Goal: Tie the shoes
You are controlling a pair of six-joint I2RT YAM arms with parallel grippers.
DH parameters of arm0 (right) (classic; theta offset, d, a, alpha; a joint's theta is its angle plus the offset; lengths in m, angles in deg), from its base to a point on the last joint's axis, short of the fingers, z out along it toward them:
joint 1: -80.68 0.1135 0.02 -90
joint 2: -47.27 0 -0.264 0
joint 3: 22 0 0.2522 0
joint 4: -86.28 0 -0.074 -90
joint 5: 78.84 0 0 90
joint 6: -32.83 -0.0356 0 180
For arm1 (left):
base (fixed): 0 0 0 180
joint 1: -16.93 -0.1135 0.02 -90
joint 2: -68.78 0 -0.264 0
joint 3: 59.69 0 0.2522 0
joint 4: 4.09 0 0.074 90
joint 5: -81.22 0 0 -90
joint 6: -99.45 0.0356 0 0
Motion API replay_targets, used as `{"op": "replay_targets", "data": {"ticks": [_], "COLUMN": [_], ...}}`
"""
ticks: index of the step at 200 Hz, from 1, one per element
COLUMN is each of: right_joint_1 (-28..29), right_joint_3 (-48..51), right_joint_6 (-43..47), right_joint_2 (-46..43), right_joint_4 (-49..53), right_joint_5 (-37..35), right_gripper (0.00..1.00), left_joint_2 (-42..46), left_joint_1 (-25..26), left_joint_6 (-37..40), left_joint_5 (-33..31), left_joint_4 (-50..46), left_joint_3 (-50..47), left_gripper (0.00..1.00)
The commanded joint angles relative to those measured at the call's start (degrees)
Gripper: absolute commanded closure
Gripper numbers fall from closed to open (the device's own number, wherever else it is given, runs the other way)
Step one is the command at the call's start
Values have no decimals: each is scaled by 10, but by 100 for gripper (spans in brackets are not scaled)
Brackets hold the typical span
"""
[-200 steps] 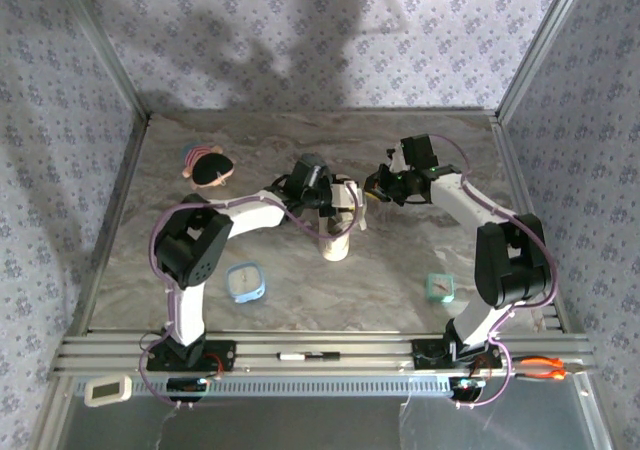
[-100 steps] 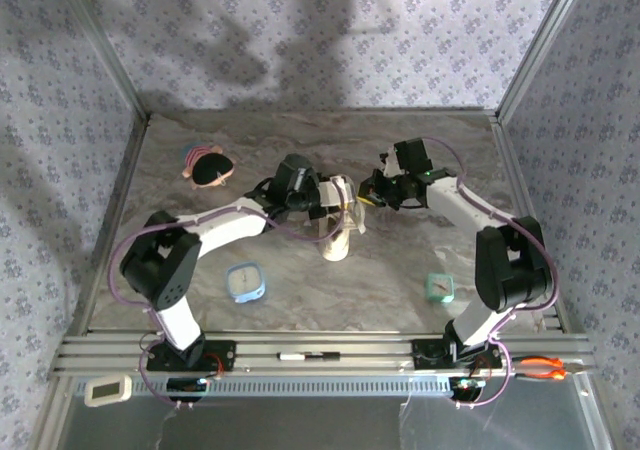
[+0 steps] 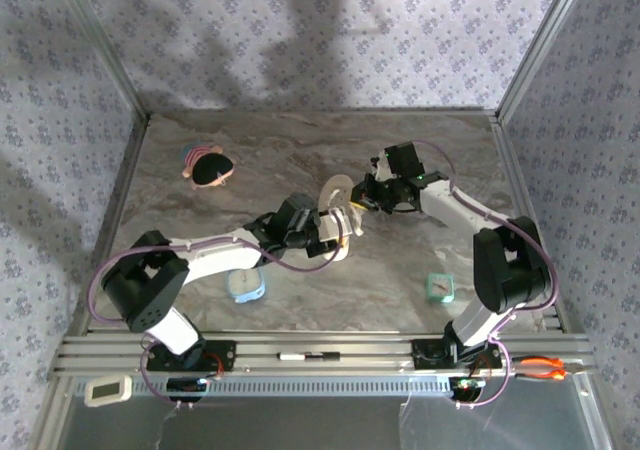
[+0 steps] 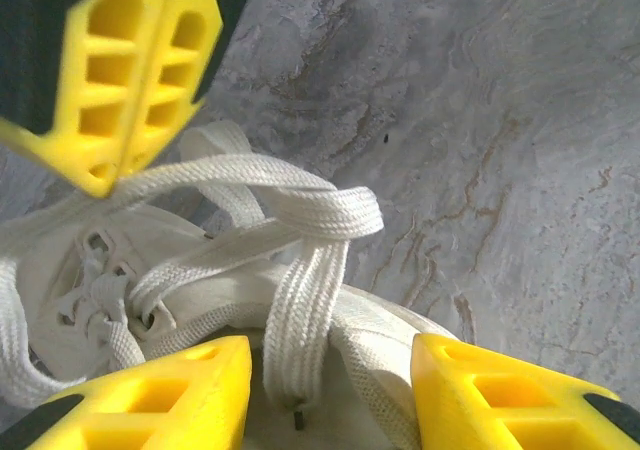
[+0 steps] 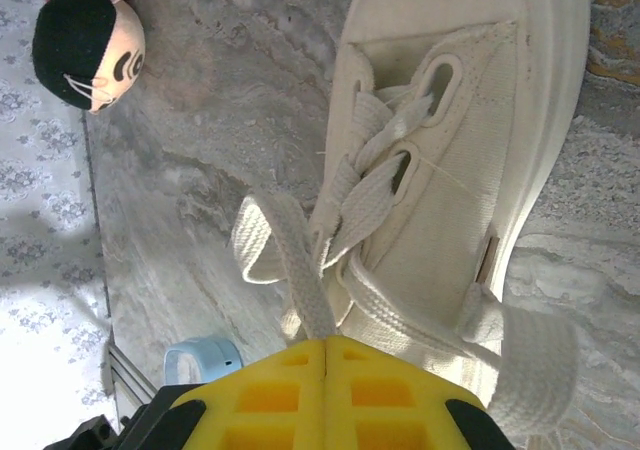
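The cream shoe (image 3: 336, 198) lies mid-table, its long flat laces (image 4: 300, 300) loose and looped over the tongue. In the left wrist view my left gripper (image 4: 330, 400) is open just over the shoe (image 4: 400, 330), and a lace end hangs free between its yellow fingers (image 4: 160, 395). My right gripper (image 3: 358, 202) is at the shoe's right side, shut on another lace (image 5: 300, 280). That lace runs slack from the eyelets of the shoe (image 5: 450, 170) into the right gripper's (image 5: 328, 355) closed jaws. The left wrist view also catches the right gripper (image 4: 115, 165), shut on its lace.
A dark-haired doll head (image 3: 207, 165) lies at the back left. A blue round clock (image 3: 245, 285) sits beside the left forearm and a small teal clock (image 3: 439, 287) near the right arm's base. A pen (image 3: 300, 355) and orange-handled pliers (image 3: 550, 368) rest on the front rail.
My left arm swung toward the near side of the shoe and its jaws widened, leaving the lace loose. The right gripper shifted slightly left, still shut on its lace. The shoe stayed as it lay.
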Motion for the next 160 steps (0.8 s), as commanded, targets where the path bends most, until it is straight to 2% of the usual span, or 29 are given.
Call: {"op": "replay_targets", "data": {"ticks": [1,54,89,101,141,160], "right_joint_1": [3,4,1,-2,-28,-52], "right_joint_3": [-1,4,4,8,24,34], "right_joint_6": [-12,-18,-20,-25,-28,-20], "right_joint_2": [15,33,34,34,6,-20], "right_joint_4": [-3,-16,-23,-30,-32,-14], "right_joint_5": [-1,7,14,17,11,1], "right_gripper": [100,97,94,88,53,45], "left_joint_2": [-21,-66,-98,-111,-135,-139], "left_joint_1": [-3,-11,-21,-24,-35,-39], "left_joint_6": [9,-13,-26,-26,-29,-29], "left_joint_5": [-6,-49,-37,-25,23,41], "left_joint_4": [-38,-109,-157,-187,-252,-273], "left_joint_3": [43,94,134,155,186,193], "left_gripper": [54,54,54,54,60,62]}}
